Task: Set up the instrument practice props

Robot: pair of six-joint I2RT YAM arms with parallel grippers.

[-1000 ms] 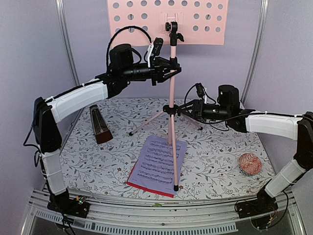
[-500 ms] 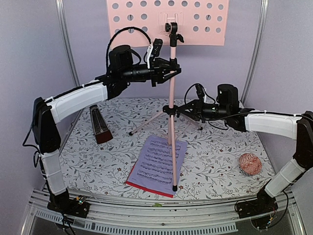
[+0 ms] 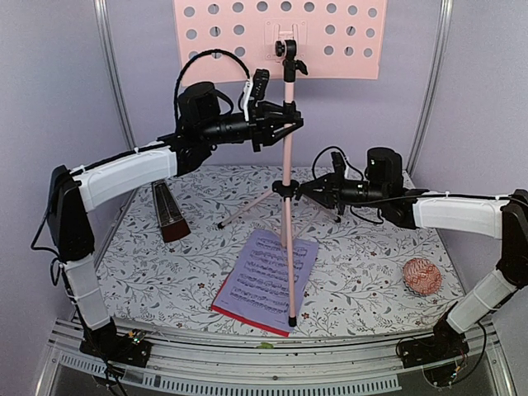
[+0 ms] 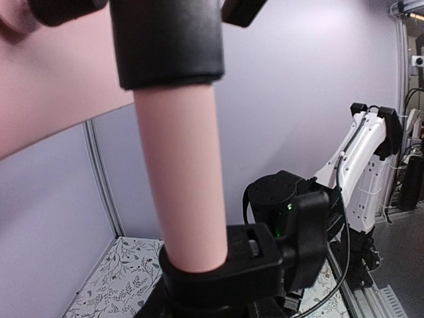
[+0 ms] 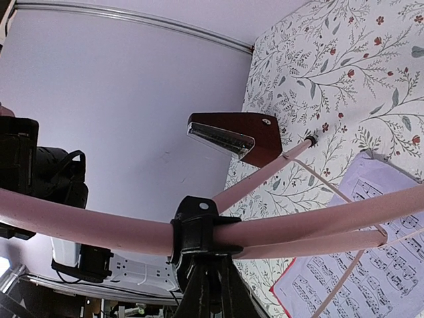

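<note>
Ok so here's the setup. The pink tripod music stand [image 3: 286,157] is up on its legs in the middle of the counter [image 3: 371,272], pole close to vertical. Its perforated pink desk [image 3: 231,66] sits way up top against the back wall.

Both arms have hold of it:
- The left end effector [image 3: 286,128] comes in from the left and is clamped around the upper part of the pole, a bit below the desk. In the left wrist view the pink pole is left of centre.
- The right end effector [image 3: 297,191] reaches in from the right, lower down. It's clenched on the black hub [image 5: 199,232] where the three legs branch off.

The front leg runs toward the near edge, right over the music, with its foot at the near right corner of the sheets. I honestly can't tell if the feet are touching down or not.

The music lies flat at front centre: lilac sheet [image 3: 256,285] on top, red sheet [image 3: 239,316] under it with just its near edge peeking out.

The dark brown pyramid metronome [image 3: 169,213] stands upright at the back left of the counter, well apart from the sheets. There's also a small pink knitted ball [image 3: 421,276] over on the right, near the right arm.
</note>
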